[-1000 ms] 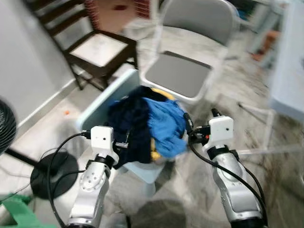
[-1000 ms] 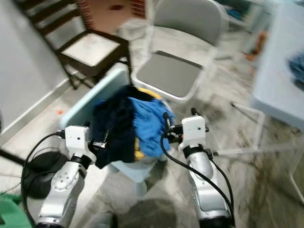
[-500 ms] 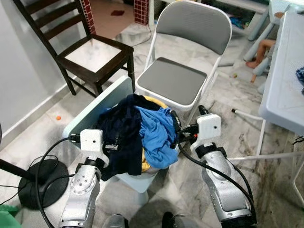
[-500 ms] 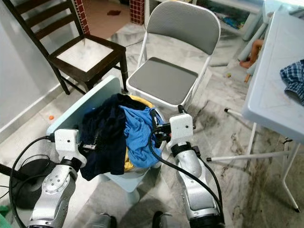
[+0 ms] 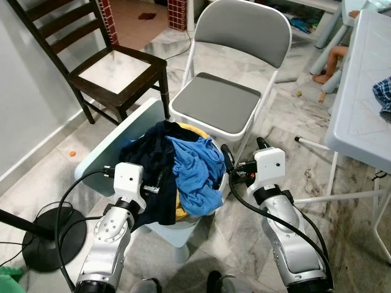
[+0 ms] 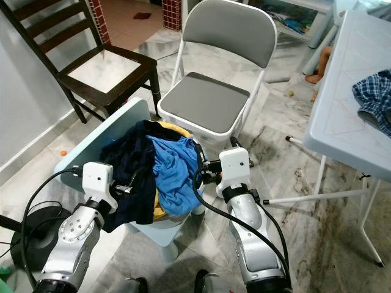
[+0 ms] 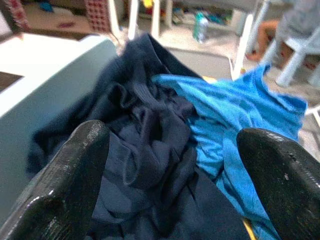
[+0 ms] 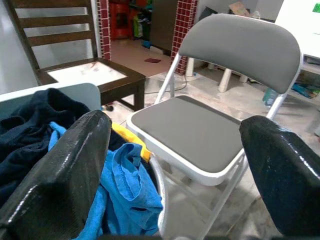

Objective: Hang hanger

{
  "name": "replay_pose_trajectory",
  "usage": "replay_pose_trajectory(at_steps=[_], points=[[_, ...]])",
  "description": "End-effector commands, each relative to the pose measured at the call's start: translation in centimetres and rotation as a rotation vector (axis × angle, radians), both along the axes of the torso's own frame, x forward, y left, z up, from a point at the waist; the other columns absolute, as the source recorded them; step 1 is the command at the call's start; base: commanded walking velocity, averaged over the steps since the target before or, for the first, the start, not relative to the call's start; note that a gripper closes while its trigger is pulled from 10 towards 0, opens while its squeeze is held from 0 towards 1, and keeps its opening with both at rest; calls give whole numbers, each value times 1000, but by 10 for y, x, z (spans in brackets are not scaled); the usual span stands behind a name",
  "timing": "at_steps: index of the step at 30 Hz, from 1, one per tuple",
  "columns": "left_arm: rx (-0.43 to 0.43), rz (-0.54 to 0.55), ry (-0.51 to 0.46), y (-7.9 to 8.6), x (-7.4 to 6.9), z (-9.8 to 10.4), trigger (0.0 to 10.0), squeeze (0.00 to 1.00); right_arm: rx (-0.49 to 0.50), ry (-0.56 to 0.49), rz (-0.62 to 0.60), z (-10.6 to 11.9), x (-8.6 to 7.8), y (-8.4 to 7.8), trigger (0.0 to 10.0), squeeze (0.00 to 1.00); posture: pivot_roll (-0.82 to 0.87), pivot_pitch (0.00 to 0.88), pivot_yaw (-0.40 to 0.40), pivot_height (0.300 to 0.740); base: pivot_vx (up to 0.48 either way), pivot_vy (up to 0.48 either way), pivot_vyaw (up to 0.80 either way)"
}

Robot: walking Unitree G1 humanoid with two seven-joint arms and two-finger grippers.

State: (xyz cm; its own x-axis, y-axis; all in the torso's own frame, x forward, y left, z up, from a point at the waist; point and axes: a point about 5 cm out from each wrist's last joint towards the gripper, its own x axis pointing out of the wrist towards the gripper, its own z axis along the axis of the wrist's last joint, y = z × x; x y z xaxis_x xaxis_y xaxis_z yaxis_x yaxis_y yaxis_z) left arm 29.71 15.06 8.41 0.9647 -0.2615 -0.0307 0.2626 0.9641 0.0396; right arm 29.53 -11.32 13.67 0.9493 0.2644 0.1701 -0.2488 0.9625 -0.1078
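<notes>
A heap of clothes lies in a pale laundry basket [image 5: 173, 229] right before me: a dark navy garment [image 5: 153, 162], a bright blue one [image 5: 197, 171] and a bit of yellow cloth [image 5: 194, 129]. My left gripper [image 5: 156, 184] is open at the heap's left side, its fingers [image 7: 65, 185] spread wide over the navy garment [image 7: 145, 150]. At the heap's right edge my right gripper [image 5: 242, 149] is open too, looking past the blue cloth [image 8: 120, 195] at the folding chair. I see no hanger.
A grey folding chair [image 5: 223, 101] stands just behind the basket, with a dark wooden chair [image 5: 116, 64] to its left. A white table [image 5: 360, 104] with a checked cloth [image 5: 383, 91] is on the right. A fan base [image 5: 43, 241] sits at left. A person's leg [image 5: 333, 60] shows far right.
The whole picture has shifted and sharpened as the camera moved. Both grippers have kept their places on either side of the clothes heap, still open.
</notes>
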Motion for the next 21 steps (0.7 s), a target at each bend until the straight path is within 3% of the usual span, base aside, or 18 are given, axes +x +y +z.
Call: replay_pose_trajectory(at_steps=[1,2,3,4,9,13,21], points=[[10,25,21,8,1,-6,2980,0,12,34,47,-4,-5,3,10000,0,189,266,-46,740,0,0,0],[9,33,21,10,3,-6,2078,0,22,47,68,-5,-6,5,10000,0,187,268,-46,740,0,0,0],[22,34,40,13,7,-8,0,0,49,79,157,-7,-12,11,10000,0,186,268,-46,740,0,0,0],[25,38,56,16,9,-11,0,0,47,95,238,-8,-18,17,10000,0,182,268,-45,740,0,0,0],[43,37,84,20,14,-17,0,0,-19,160,364,-17,-31,19,10000,0,172,269,-42,740,0,0,0],[52,12,92,18,17,-21,0,0,-54,180,358,-19,-30,11,10000,0,164,270,-37,740,0,0,0],[84,-8,66,19,17,-24,0,0,-69,182,346,-18,-28,12,10000,0,166,272,-33,740,0,0,0]])
